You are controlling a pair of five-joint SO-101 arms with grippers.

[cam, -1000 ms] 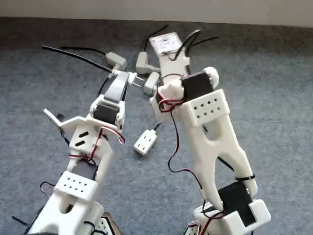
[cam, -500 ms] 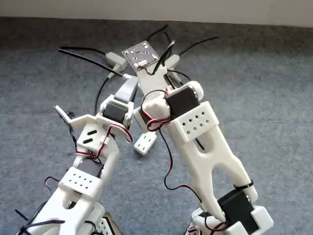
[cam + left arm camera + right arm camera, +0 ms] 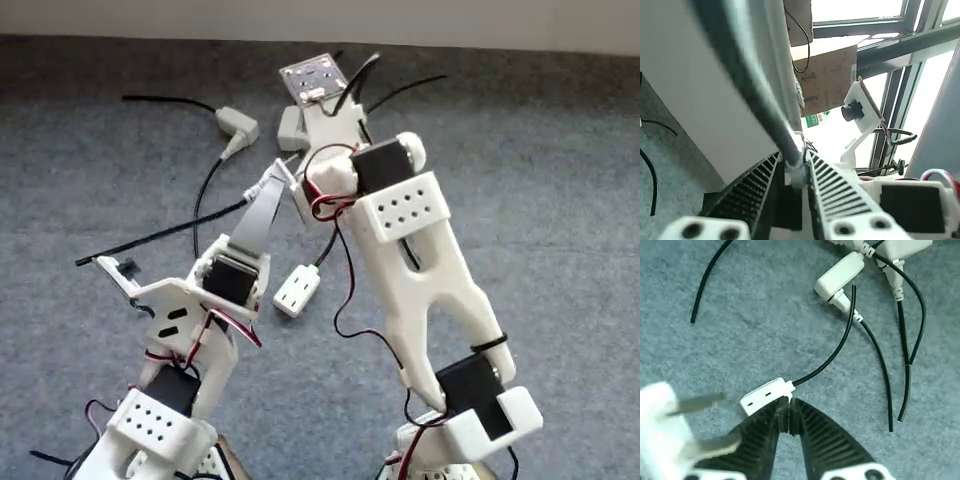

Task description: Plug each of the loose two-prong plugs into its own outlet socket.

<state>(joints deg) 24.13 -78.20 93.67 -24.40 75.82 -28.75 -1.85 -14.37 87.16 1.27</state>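
Skidding is the first hazard I would judge here. The outlet socket (image 3: 297,290), a small white moulded block with narrow slots in its face, lies loose on the grey, short-pile worktop (image 3: 560,200) at the centre of the high view, between the two arms, and nothing pins it. A push from a plug could shove it along the fibres or tip it rather than seat.

Just above it in that view, the left end effector (image 3: 796,167) has its ribbed dark jaws pinched on the held plug (image 3: 660,437), apparently at the neck where the stiff black cable (image 3: 150,240) leaves the smooth white body. That hold is narrow, so the plug could swivel under load. The long cable sticking out towards the left edge adds leverage and may snag. The two flat metal prongs (image 3: 699,401) jut bare at the lower left of the right wrist view, not lined up with the slots, so pressing now risks a miss or bent blades.

The right end effector (image 3: 789,415) has its jaws pressed together with nothing seen between them. Its tips are well above the worktop, clear of the socket. It could knock the block aside if lowered.

Farther up, an angled white plug (image 3: 237,126) and a second plug (image 3: 291,124) lie among thin, springy black leads (image 3: 875,365) that could tangle with either arm.
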